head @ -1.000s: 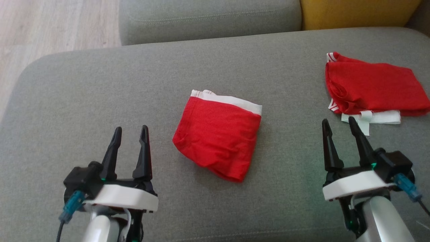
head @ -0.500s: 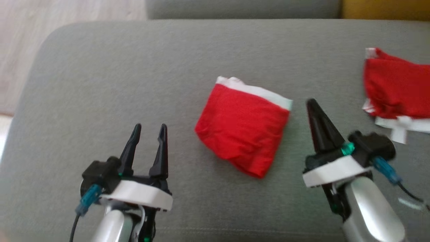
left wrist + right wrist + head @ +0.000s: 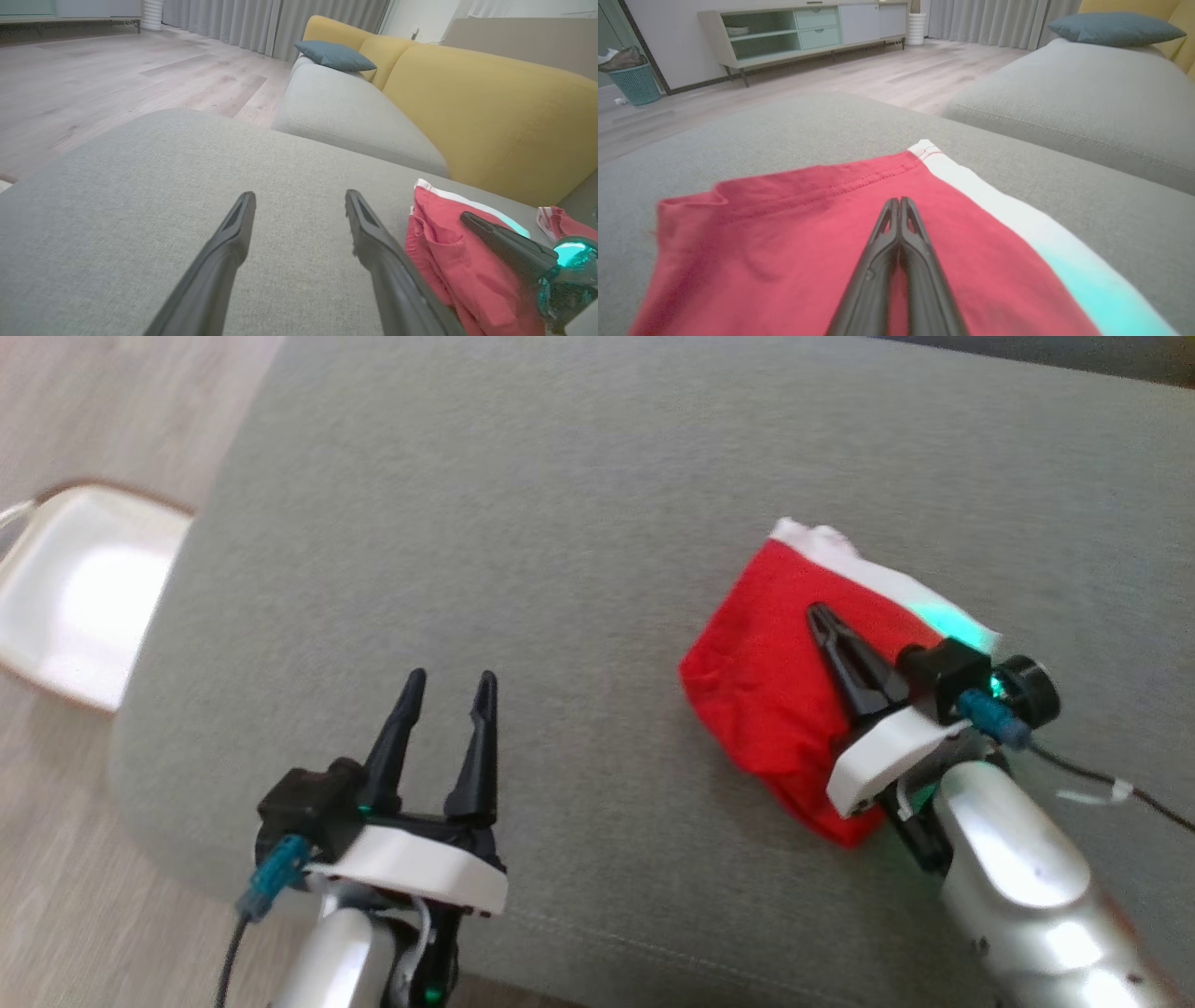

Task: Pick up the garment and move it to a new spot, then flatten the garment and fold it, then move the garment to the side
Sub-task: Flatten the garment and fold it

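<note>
In the head view we lose the near right part of the red garment [image 3: 756, 681] behind the right claw [image 3: 820, 612]. Its tips are pressed together, but whether they touch the cloth or hang just over it we cannot tell. Left of the sofa seat [image 3: 560, 476], a pale flat thing [image 3: 75, 597] is blurred and cut by the picture's edge, so we cannot name it. From the left wrist, a second red cloth [image 3: 563, 223] is cut off at the right edge, and the right claw's body there is a blur of teal light. From the right wrist, the garment's near edge runs off the bottom. The basket [image 3: 637, 84] at the far left holds something too small to make out.
</note>
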